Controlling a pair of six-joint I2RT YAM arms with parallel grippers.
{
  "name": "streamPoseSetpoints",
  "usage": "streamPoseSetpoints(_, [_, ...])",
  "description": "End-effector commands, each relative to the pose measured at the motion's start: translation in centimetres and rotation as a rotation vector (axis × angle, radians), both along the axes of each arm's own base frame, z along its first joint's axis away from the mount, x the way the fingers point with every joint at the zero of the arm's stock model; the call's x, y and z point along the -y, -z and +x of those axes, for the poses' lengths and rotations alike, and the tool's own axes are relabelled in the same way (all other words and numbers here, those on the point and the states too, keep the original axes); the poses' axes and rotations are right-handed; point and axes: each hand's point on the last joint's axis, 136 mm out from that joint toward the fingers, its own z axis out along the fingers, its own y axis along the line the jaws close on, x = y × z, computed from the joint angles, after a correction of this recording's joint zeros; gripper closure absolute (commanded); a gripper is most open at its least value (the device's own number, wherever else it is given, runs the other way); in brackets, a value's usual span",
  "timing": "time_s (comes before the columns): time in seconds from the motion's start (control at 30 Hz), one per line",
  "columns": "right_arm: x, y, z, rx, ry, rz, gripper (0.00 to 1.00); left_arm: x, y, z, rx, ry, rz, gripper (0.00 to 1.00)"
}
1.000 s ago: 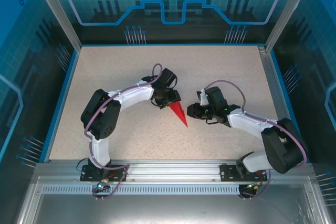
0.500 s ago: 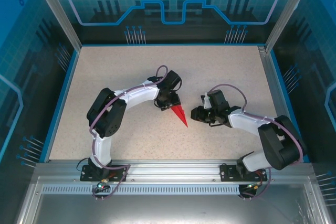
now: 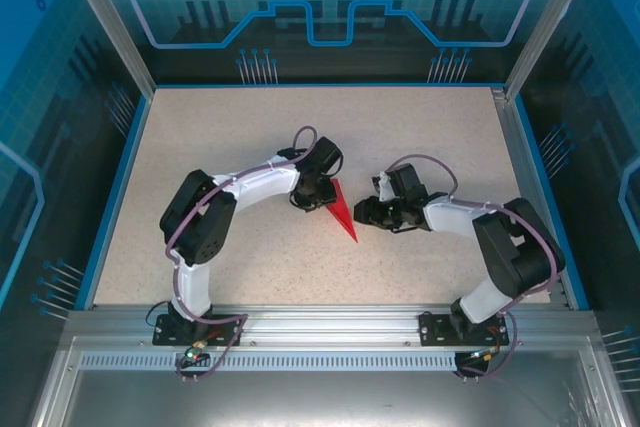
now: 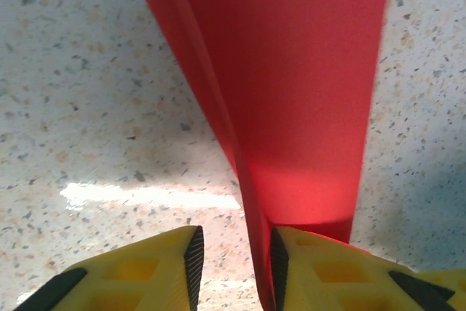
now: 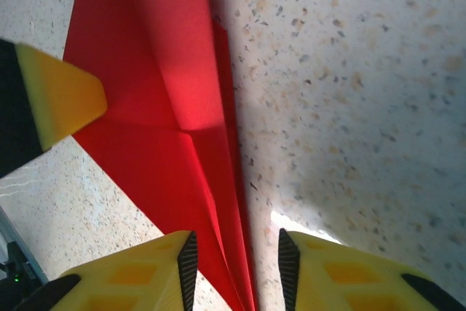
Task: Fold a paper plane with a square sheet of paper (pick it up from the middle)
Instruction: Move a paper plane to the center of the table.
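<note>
Left gripper [image 3: 318, 194] and right gripper [image 3: 364, 213] meet at a small bright red paper dart [image 3: 341, 213].
From above, the dart lies mid-table on the speckled tabletop [image 3: 200, 127], its wide end by the left gripper. In the left wrist view, the parted yellow jaws straddle the upright centre ridge, which leans on the right-hand one. In the right wrist view, the jaws stand apart around the narrow tip, not pinching.

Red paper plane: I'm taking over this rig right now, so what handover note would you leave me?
Left gripper: jaws open, astride the raised fold at the wide end of the bright red folded paper plane.
Right gripper: jaws open, astride its narrow nose.
The plane lies on the speckled table.
Done: dart shape folded.
Left: likely pinch the ridge and finish.
</note>
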Motion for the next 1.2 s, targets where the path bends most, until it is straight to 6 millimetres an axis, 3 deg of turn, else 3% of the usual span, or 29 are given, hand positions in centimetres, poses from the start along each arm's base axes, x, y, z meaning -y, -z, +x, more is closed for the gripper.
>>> streamPoseSetpoints(0.0, [-1.1,-0.4,0.5,0.009,-0.051,0.032,0.6,-1.0,-1.1,-0.2,0.035,-0.003,0.009,0.68])
streamPoseSetpoints(0.3, [-2.5,-0.7,0.8,0.011,-0.131,0.042,0.56,-1.7,-0.8,-0.6,0.047,-0.002,0.004,0.76])
streamPoseSetpoints(0.63, [-2.9,0.6,1.4,-0.017,-0.152,0.003,0.55,-2.1,-0.5,-1.0,0.044,-0.003,0.007,0.77])
streamPoseSetpoints(0.7, [-3.6,0.0,2.1,-0.001,-0.164,0.011,0.55,-2.0,-0.3,-1.0,0.041,-0.002,0.007,0.77])
streamPoseSetpoints(1.17, [-4.8,-0.6,0.8,0.029,-0.254,-0.052,0.58,-2.4,-0.1,-1.2,0.037,-0.004,0.02,0.78])
